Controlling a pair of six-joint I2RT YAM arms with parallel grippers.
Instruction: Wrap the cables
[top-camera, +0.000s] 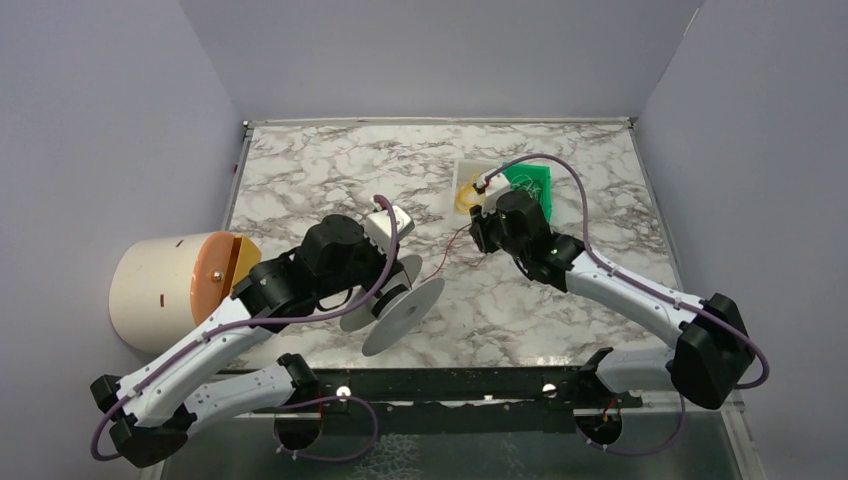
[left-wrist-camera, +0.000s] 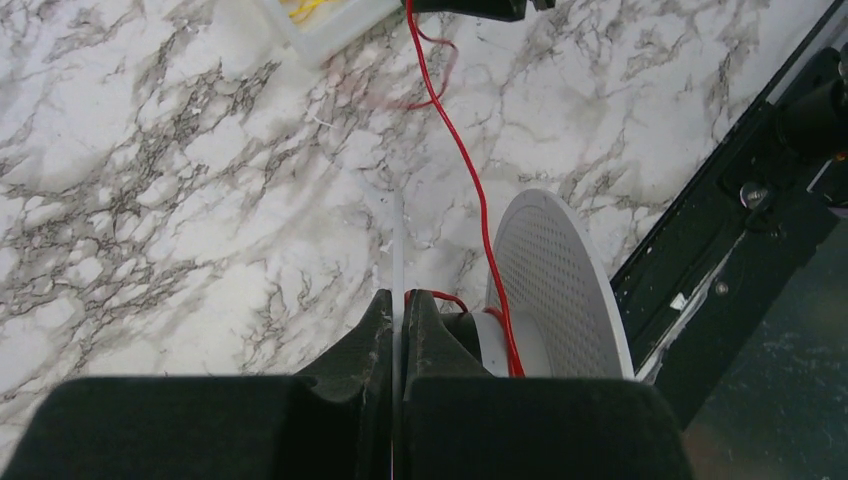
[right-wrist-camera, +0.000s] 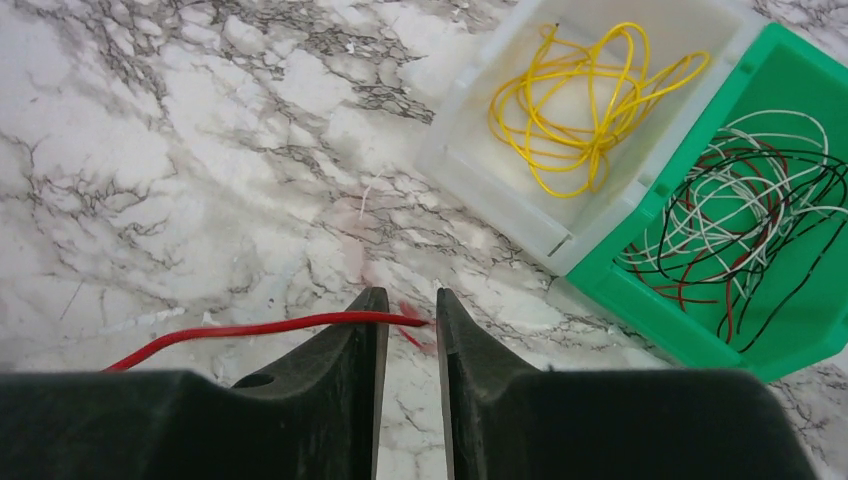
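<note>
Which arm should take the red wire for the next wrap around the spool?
Right, likely. The right gripper is open with the red wire lying across its fingertips. The left gripper is shut on the flange of the spool, holding it.

Your count: three pairs, four singles.
You have a left arm (top-camera: 200, 345) and right arm (top-camera: 630, 290), a left gripper (left-wrist-camera: 400, 300) and right gripper (right-wrist-camera: 408, 300), a white bin (right-wrist-camera: 500, 200) and green bin (right-wrist-camera: 800, 90), one spool (left-wrist-camera: 560, 290), one red wire (left-wrist-camera: 468, 170), one yellow coil (right-wrist-camera: 592, 150), one drum (top-camera: 160, 290).
</note>
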